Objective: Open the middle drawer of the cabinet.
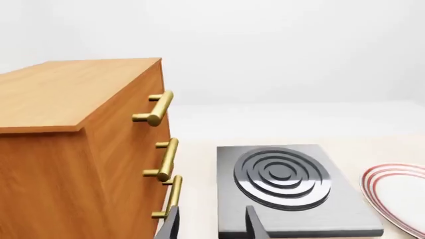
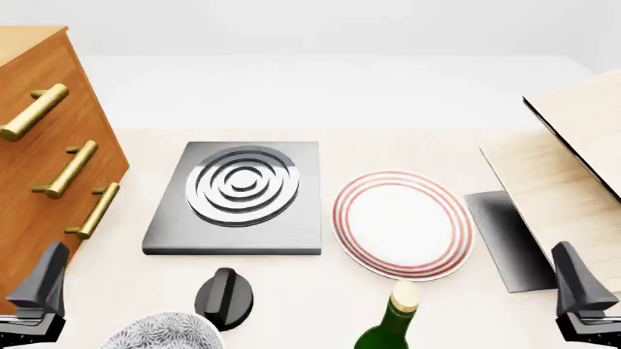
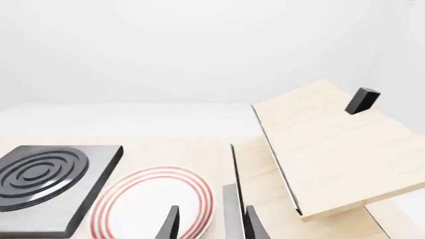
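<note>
Approach step: nothing grasped yet. Left pincer (image 1: pixel 212 224) has its fingers apart and empty; so does right pincer (image 3: pixel 211 224). Cabinet (image 2: pixel 39 182) sits at the bench's left edge, middle drawer (image 1: pixel 133 159) shut. Next, line your left pincer up around its handle (image 1: pixel 164 159).

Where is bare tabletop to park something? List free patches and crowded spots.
Free: the far strip behind the hotplate and plate; a narrow lane between cabinet and hotplate. Crowded: near edge, with knob, bottle, patterned bowl; right side, pale panels.
</note>
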### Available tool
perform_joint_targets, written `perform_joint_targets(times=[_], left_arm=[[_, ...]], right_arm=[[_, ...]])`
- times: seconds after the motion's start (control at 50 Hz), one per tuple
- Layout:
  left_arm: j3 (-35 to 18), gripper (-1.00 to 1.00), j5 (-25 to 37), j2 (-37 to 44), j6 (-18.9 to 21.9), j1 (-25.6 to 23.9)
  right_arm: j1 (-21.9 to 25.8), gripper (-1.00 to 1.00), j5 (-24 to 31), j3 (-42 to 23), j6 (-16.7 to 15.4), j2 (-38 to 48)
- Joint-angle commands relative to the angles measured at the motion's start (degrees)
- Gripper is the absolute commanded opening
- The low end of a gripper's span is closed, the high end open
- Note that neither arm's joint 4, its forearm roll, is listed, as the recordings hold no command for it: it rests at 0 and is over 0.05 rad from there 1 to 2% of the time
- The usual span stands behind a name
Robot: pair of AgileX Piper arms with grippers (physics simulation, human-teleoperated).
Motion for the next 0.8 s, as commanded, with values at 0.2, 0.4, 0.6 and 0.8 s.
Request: perform_joint_targets(times=[0.2,0.4,0.6,0.8], left_arm=[[-0.93,1.00,-0.82,0.00,-0.83,-0.26],[-0.70,1.00,0.17,0.01,0.63,-3.22],[-0.67,1.00,-0.12,0.07,0.75,-4.34],[-1.79,1.00,0.36,0.16,3.78,-3.86]], right_arm=[[-0.81,1.00,-0.63,-0.05,-0.31,0.40],[-0.81,1.00,-0.70,-0.04,-0.27,0.49],[-0.81,1.00,-0.70,-0.04,-0.26,0.49],[-0.82,1.00,-0.70,-0.04,-0.29,0.48]])
